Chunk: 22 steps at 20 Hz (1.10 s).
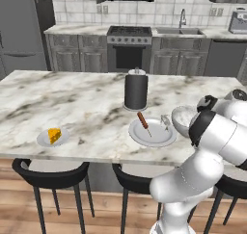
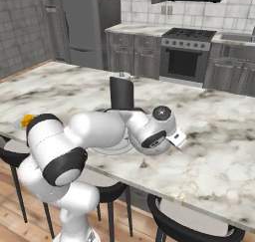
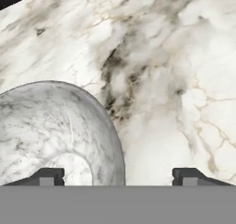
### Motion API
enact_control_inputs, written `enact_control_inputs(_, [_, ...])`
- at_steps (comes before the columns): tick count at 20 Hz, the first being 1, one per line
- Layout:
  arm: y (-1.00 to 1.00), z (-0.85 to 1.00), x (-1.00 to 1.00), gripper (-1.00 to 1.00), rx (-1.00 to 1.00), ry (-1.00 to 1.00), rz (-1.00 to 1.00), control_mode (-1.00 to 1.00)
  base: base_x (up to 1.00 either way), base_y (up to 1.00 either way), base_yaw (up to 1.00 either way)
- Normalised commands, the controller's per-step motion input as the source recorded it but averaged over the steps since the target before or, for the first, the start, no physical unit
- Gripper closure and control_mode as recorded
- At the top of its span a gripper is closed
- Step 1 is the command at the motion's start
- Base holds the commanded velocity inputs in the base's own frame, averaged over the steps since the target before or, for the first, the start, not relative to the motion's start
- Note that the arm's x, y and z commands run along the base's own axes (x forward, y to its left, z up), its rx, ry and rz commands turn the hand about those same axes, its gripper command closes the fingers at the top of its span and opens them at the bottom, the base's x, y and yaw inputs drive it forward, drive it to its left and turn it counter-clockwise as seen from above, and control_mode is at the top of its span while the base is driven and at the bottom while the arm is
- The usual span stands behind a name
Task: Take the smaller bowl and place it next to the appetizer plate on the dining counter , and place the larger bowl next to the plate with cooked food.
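The claw stands wide open over the counter, its two dark fingertips far apart with nothing between them. Below its left tip sits the larger bowl, its marbled grey rim reaching partway across the gap; the right tip hangs over bare marble. Just beside that bowl, farther from the claw, lies the plate with cooked food, a sausage on it. Behind the plate stands a dark cylindrical canister. Well apart along the counter rests the appetizer plate with its orange wedge.

Glossy white rounded arm segments, dark joint bands, small dark fingertips.
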Motion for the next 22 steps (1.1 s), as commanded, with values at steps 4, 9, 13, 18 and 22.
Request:
enact_control_inputs(4, [0.05, 0.83, -0.13, -1.0, -0.03, 0.0, 0.0, -1.0, 0.0, 0.0, 0.0])
enact_control_inputs(9, [0.4, 0.65, -0.2, -1.0, -0.04, 0.01, 0.07, -1.0, 0.0, 0.0, 0.0])
enact_control_inputs(13, [0.68, 0.65, -0.08, -1.0, -0.06, -0.05, 0.13, -1.0, 0.0, 0.0, 0.0])
enact_control_inputs(18, [0.94, 0.63, -0.09, -1.0, 0.0, -0.08, 0.21, -1.0, 0.0, 0.0, 0.0])
enact_control_inputs(22, [1.0, 0.55, -0.22, -1.0, 0.0, -0.01, 0.26, -1.0, 0.0, 0.0, 0.0])
